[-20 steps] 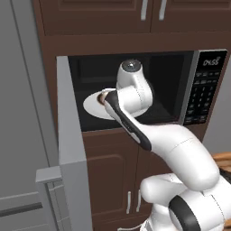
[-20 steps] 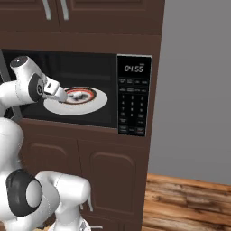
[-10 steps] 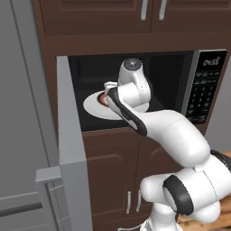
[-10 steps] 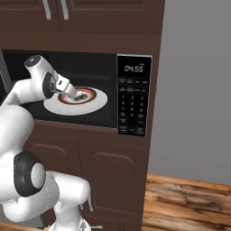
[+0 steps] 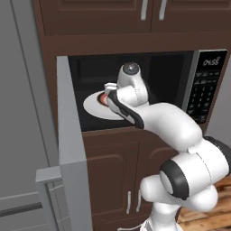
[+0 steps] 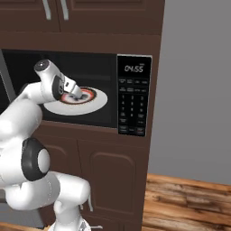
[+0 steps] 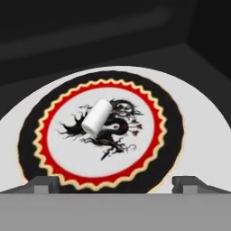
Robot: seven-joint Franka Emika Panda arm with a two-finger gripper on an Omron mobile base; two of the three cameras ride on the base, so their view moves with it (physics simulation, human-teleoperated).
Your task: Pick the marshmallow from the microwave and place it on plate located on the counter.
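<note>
The marshmallow (image 7: 96, 117), a small white cylinder, lies on its side at the middle of a red-and-black ringed dish (image 7: 171, 135) inside the microwave (image 5: 167, 72). My gripper (image 7: 115, 184) hangs just short of the dish, open, with its fingertips (image 7: 43, 183) wide apart and nothing between them. From the base views the gripper (image 5: 107, 92) (image 6: 79, 94) is inside the black cavity, over the dish (image 6: 97, 103). My hand hides the marshmallow in both base views. The plate and the counter are out of view.
The grey microwave door (image 5: 70, 149) stands swung open on the left, beside my arm. The keypad panel (image 6: 133, 101) is to the right of the cavity. A tall grey fridge (image 5: 22, 113) stands at far left. Dark brown cabinets (image 6: 113, 171) lie below, wood floor (image 6: 189, 203) at right.
My arm has reached deeper into the microwave, carrying the gripper a little further toward the middle of the ringed dish. The jaws stayed open.
</note>
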